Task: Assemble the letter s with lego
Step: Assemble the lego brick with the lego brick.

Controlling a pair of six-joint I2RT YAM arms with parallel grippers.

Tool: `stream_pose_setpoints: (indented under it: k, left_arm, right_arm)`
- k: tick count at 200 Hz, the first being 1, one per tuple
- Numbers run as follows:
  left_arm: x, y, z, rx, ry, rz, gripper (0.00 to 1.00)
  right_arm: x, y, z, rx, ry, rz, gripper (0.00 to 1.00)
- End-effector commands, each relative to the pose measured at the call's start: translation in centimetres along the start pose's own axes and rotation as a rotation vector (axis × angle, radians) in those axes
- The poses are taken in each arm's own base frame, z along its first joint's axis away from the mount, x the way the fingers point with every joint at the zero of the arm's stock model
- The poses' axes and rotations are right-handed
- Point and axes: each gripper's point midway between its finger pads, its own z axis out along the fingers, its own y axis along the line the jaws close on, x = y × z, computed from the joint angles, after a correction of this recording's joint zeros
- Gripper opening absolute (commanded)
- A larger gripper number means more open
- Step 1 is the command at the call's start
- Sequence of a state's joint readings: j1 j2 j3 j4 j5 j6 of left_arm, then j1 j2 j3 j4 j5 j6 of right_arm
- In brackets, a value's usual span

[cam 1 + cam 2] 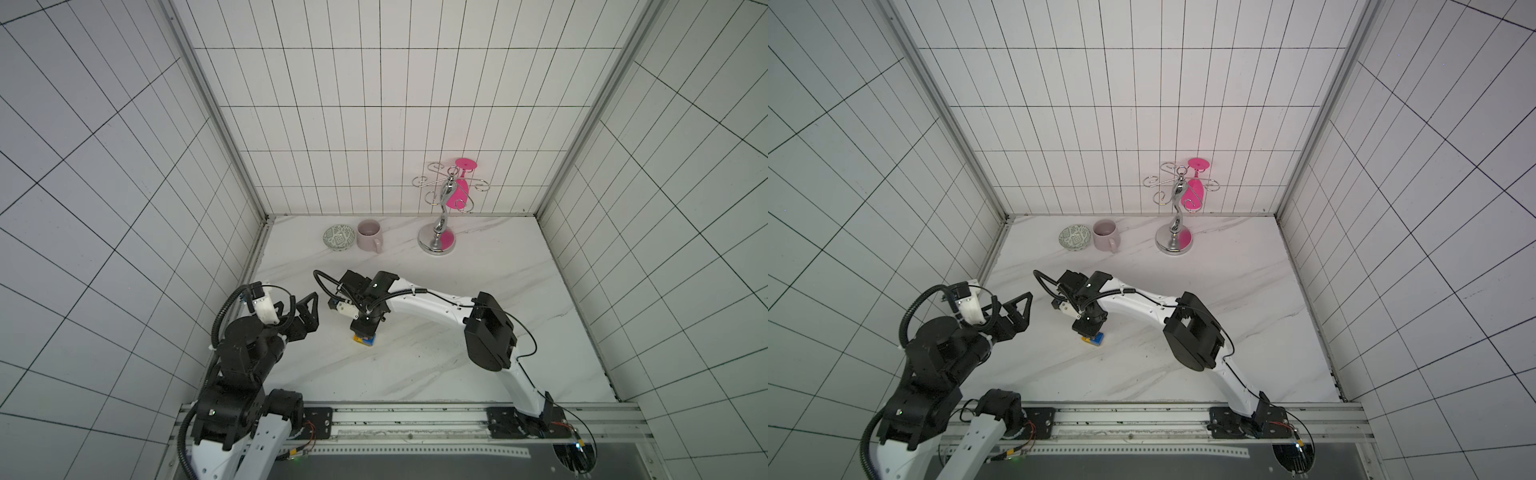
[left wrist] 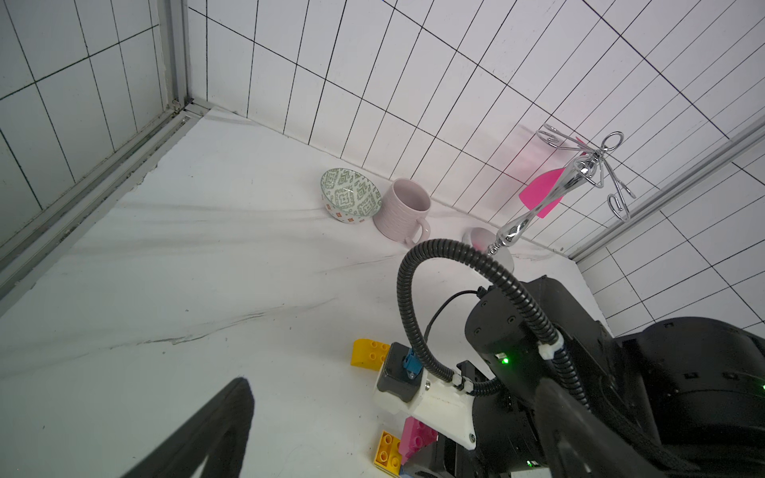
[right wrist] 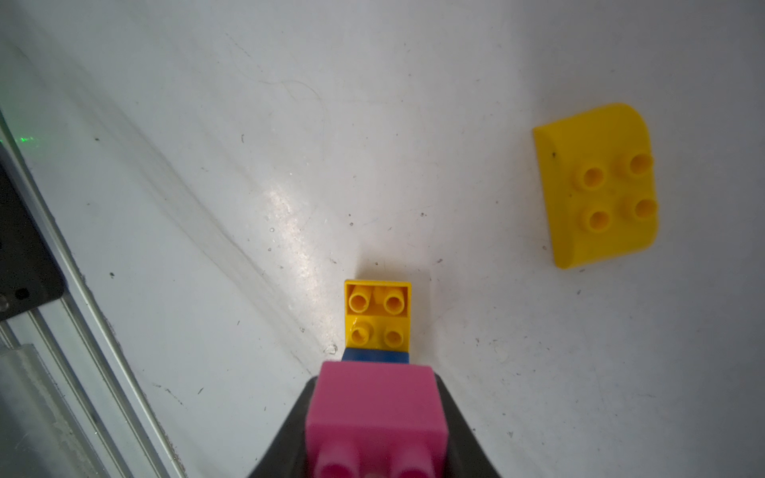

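Pink cube (image 3: 374, 409) over blue (image 3: 374, 355), yellow (image 3: 377, 314); rounded yellow (image 3: 596, 186) apart.

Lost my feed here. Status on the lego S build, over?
Left gripper open, empty, standing off. Right gripper shut on pink plastic cube, atop blue cube on long yellow studded brick. Rounded yellow brick lies loose, apart. Path clear.

We read this as a robotics lab cell dressed up as a kitchen corner; the white tiled walls (image 1: 374, 124) are panels held in bare aluminium posts (image 1: 217, 112); a left arm (image 1: 245, 345) and a right arm (image 1: 432, 309) are mounted on a slotted aluminium rail (image 1: 415, 415) along the marble-look bench (image 1: 457, 353); a patterned bowl (image 1: 339, 237), a pale mug (image 1: 369, 235) and a chrome glass rack (image 1: 440, 220) carrying a pink goblet (image 1: 459, 193) stand at the back.
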State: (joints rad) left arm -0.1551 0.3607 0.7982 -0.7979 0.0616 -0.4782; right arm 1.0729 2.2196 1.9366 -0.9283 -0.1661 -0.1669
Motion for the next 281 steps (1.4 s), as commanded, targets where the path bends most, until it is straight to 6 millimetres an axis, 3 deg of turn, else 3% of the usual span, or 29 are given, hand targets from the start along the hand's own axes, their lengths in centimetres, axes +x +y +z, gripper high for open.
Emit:
stream_pose_setpoints:
  k: [1, 115, 281]
  left_arm:
    - [-0.1, 0.1, -0.2, -0.003, -0.014, 0.012, 0.98]
    - [-0.1, 0.1, -0.3, -0.001, -0.022, 0.012, 0.98]
    - [-0.2, 0.3, -0.4, -0.006, -0.029, 0.013, 0.98]
  right_arm:
    - [0.7, 0.9, 0.5, -0.021, 0.032, -0.038, 0.33]
    - [1.8, 0.6, 1.5, 0.007, 0.073, -0.06, 0.32]
    - [1.6, 0.8, 2.5, -0.014, 0.071, -0.063, 0.31]
